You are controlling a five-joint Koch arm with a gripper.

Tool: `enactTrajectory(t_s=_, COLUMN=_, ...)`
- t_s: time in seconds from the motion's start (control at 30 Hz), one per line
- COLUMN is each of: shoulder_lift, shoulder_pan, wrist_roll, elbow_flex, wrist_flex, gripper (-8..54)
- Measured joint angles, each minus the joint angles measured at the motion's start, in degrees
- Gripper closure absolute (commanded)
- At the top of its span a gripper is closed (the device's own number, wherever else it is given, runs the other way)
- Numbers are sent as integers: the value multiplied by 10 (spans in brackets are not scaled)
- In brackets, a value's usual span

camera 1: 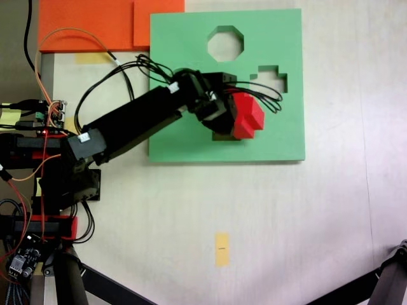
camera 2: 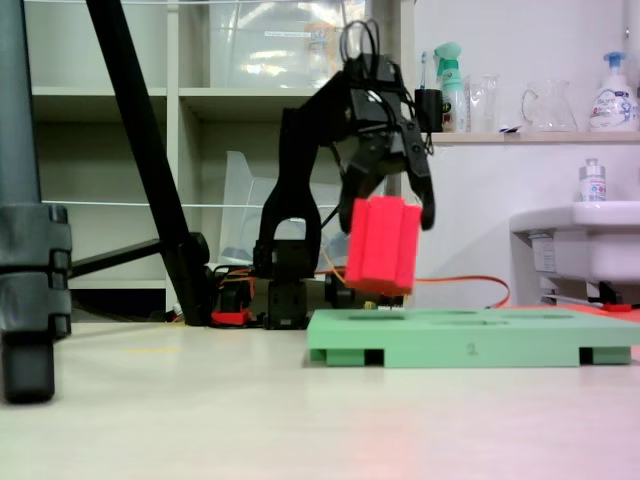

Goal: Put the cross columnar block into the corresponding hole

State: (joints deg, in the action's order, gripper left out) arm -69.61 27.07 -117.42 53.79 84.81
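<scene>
Now gripping: the gripper (camera 2: 392, 215) is clasping the cross columnar block (camera 2: 382, 244).
Block is hanging clear above the green board (camera 1: 191, 76), the corresponding hole (camera 1: 272, 79) lying at its one o'clock.

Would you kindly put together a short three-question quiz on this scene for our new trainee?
1. True or false: the red cross block hangs in the gripper clear above the green board.
2. Which cutout of the board lies nearest the top edge in the fixed view from above? A) the octagonal cutout B) the plus-shaped cutout C) a round one
3. Fill in: in the fixed view from above, the orange foam sheet lies to the ____ of the board.

Key: 1 true; 2 A; 3 left
</scene>
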Motion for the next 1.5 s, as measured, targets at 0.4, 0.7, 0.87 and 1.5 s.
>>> enactTrajectory(t_s=0.4, shoulder_lift=91, shoulder_pan=47, wrist_roll=-53, elbow_flex=-73, wrist_flex=-106, gripper=262)
enactTrajectory(t_s=0.7, shoulder_lift=137, shoulder_pan=73, wrist_roll=-67, elbow_flex=-103, wrist_flex=-125, gripper=261)
enactTrajectory(t_s=0.87, shoulder_lift=155, shoulder_pan=73, wrist_roll=-71, elbow_flex=-119, wrist_flex=-126, gripper=260)
enactTrajectory(t_s=1.5, shoulder_lift=205, shoulder_pan=77, wrist_roll=-45, elbow_flex=-170, wrist_flex=-121, gripper=258)
